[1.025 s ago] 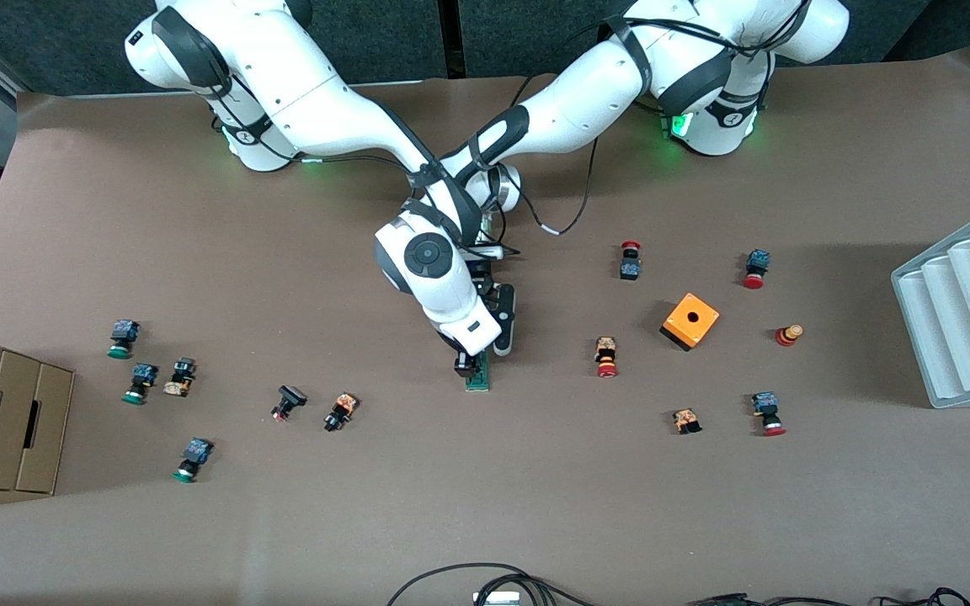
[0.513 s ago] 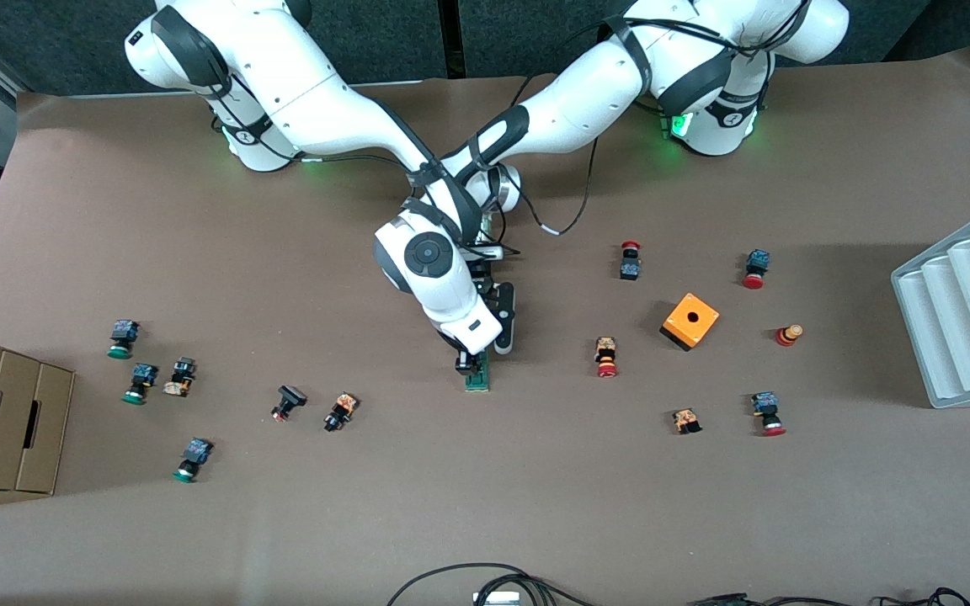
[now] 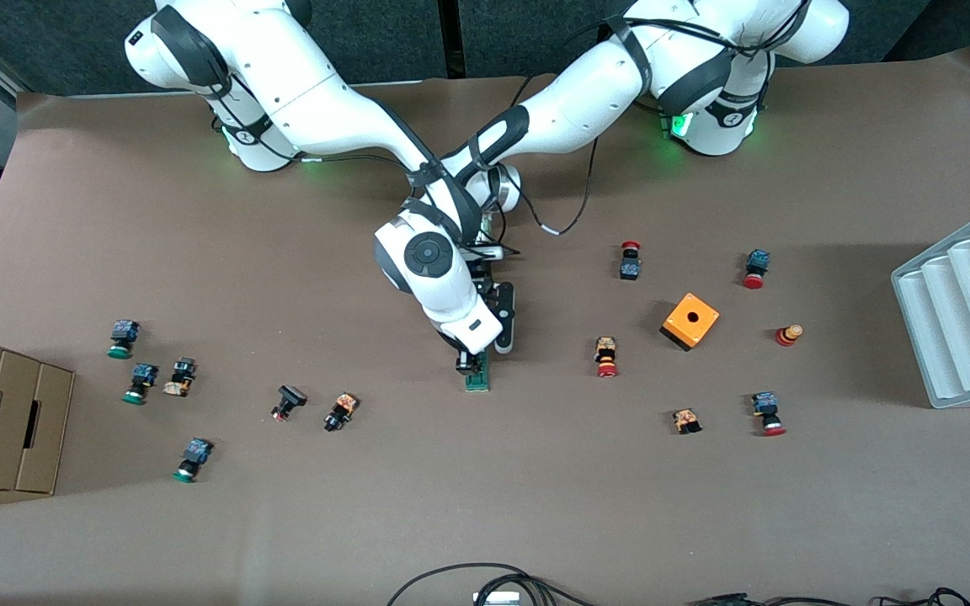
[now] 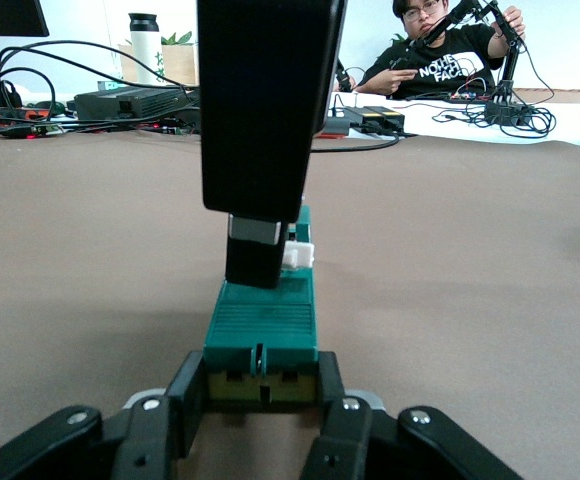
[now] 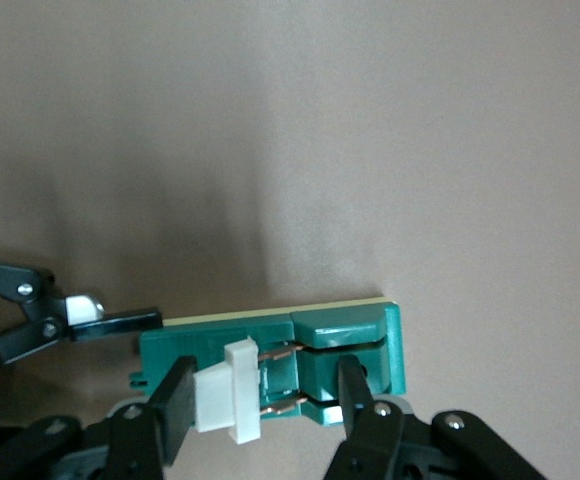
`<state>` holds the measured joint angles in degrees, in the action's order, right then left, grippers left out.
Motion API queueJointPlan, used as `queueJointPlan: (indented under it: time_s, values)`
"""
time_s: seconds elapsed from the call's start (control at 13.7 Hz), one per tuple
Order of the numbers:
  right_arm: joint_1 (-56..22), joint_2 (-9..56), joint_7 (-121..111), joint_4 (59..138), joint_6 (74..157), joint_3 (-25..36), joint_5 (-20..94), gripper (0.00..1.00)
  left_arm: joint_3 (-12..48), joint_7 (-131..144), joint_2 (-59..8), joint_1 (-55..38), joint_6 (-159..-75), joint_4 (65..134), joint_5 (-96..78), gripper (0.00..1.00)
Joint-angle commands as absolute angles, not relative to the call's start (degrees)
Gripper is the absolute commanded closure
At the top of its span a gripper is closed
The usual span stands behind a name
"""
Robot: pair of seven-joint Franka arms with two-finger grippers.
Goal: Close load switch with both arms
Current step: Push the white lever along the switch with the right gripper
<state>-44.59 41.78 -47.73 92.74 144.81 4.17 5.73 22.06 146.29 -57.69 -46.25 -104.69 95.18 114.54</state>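
Front view: load switch (image 3: 477,377) lies mid-table, bare table (image 3: 485,488) all around it. Left gripper (image 4: 260,400) clenched on the switch's end, low on the table. Right gripper (image 5: 260,400) straddles the white lever (image 5: 232,392), fingers (image 5: 175,405) either side, not grasping it. Nearest clutter: small toy figures on either side, well apart.

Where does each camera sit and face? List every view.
Front view: high across the table, facing both arms, which meet over the load switch.
Left wrist view: low, along the load switch; left gripper clamps its end.
Right wrist view: straight down on the load switch; right gripper at it.
Shared: the load switch.
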Motion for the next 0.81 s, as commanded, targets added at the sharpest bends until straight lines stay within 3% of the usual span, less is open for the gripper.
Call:
queueJointPlan:
  time_s: [0.0, 0.73]
  values:
    - [-44.0, 42.5, -49.8, 90.7, 145.5, 5.9, 5.1, 0.37, 21.0, 146.5, -59.3, -46.6, -105.5, 93.4, 115.8, 0.67]
    - [-43.9, 42.4, -49.8, 89.8, 145.3, 6.0, 5.2, 0.37, 21.0, 146.5, -59.3, -46.6, -105.5, 93.3, 115.8, 0.67]
